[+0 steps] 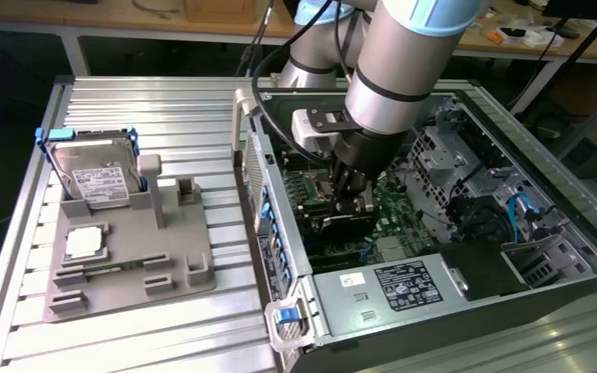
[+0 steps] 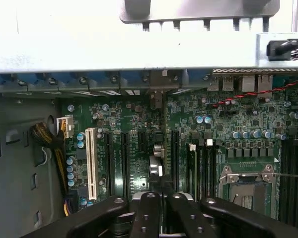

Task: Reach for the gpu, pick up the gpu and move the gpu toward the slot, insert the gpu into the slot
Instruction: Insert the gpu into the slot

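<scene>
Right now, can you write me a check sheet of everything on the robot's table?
Surface: ribbed metal table, carrying a grey holder tray and an open computer case.
Job's things: gpu stands on edge on the green motherboard, its bracket end at the case's rear wall; the slot is hidden beneath it.
Clutter: hard drive and a square silver chip sit in the tray.
Grippers: gripper is inside the case over the gpu, jaws nearly together; can't tell if they pinch it.
Cables: yellow-black wire bundle, red-black twisted wire, blue cable.
Surroundings: wooden benches behind.
</scene>
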Controlling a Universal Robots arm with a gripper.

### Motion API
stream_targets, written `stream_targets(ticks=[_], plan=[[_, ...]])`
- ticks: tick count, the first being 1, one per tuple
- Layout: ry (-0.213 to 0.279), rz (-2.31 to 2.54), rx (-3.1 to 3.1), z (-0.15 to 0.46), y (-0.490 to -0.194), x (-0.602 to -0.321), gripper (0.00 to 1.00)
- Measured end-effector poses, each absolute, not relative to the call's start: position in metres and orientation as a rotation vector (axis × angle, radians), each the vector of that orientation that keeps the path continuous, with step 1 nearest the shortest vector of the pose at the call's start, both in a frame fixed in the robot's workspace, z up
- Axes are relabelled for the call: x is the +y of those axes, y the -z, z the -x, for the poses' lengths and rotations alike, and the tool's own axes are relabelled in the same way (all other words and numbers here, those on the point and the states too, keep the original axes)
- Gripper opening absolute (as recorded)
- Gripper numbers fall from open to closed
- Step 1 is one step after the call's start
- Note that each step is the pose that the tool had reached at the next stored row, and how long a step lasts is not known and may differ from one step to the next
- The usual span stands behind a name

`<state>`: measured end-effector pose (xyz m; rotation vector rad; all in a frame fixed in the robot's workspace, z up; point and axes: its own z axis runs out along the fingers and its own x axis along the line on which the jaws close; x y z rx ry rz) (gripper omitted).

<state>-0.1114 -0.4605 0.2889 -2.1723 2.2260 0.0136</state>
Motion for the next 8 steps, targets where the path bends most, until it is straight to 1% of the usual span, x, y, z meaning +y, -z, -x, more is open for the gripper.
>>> stream_targets(ticks=[1,8], plan=[[-0.014,2.172,2.226,0.1115,-0.2889,-0.4605,0.11],[-0.014,2.172,2.226,0.1115,-0.289,-0.4606,0.11]])
